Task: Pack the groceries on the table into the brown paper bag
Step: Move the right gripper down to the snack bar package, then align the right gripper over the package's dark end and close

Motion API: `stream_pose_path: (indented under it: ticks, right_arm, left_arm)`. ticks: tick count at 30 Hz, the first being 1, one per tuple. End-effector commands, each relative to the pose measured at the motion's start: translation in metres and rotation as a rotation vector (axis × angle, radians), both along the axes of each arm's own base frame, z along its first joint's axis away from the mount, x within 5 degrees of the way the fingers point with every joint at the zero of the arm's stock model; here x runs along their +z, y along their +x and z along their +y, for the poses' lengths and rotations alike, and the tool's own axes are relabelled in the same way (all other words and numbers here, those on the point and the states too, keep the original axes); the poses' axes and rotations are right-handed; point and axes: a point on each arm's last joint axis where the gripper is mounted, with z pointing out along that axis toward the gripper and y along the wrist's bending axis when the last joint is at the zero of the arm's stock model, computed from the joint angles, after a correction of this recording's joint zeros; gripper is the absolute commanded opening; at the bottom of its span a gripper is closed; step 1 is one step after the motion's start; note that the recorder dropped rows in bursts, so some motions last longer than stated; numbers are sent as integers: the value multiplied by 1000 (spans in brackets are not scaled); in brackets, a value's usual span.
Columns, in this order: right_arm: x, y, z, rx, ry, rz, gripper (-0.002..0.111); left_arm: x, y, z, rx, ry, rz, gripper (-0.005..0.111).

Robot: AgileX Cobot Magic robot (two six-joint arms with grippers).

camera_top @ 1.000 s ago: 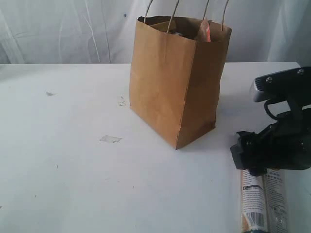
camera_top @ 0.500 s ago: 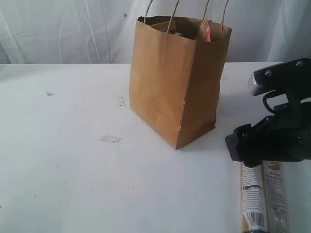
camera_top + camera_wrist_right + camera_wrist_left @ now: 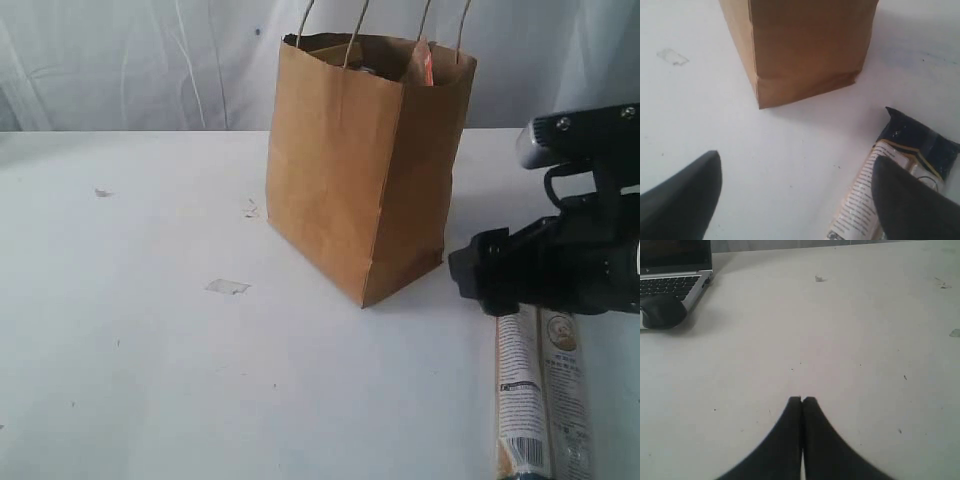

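The tall brown paper bag point(image 3: 365, 160) point(image 3: 800, 45) stands upright at the middle of the white table point(image 3: 150, 330), with an orange-edged pouch point(image 3: 422, 62) poking out of its top. The long beige printed packet point(image 3: 535, 395) point(image 3: 875, 195) lies flat on the table at the front right. My right gripper point(image 3: 480, 285) point(image 3: 795, 192) hangs open well above the packet's far end, between it and the bag; one finger covers part of the packet. My left gripper point(image 3: 802, 399) is shut on nothing above bare table, outside the exterior view.
A small pale flat scrap point(image 3: 227, 287) point(image 3: 672, 56) lies left of the bag. A laptop point(image 3: 672, 270) and a dark mouse point(image 3: 661, 311) sit at a far corner in the left wrist view.
The right arm has risen slightly and shifted left toward the bag, uncovering more of the packet. Bag, packet and left gripper have not moved.
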Motion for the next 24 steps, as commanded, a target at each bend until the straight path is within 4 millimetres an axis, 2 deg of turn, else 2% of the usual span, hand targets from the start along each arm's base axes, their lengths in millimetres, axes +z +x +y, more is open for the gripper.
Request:
stream_pose_path:
  ticks: [1,8,11,15,20,24]
  right_arm:
    - [2,1,2,-52,87,7,76]
    - [0,-1,2,-114,166,66,76]
    - [4,1,4,-115,206,32,76]
    - [4,6,1,-89,128,-17,76]
    - [-20,25,-23,-343,-5,175,76]
    - [-32,46,-23,-387,-31,228,76]
  left_arm:
    - [-1,0,0,0,-5,-4,0]
    - [-1,0,0,0,-5,-4,0]
    - [-1,0,0,0,-5,-4,0]
    - [-1,0,0,0,-5,-4,0]
    - [-1,0,0,0,-5,-4,0]
    - [-1,0,0,0,-5,-4,0]
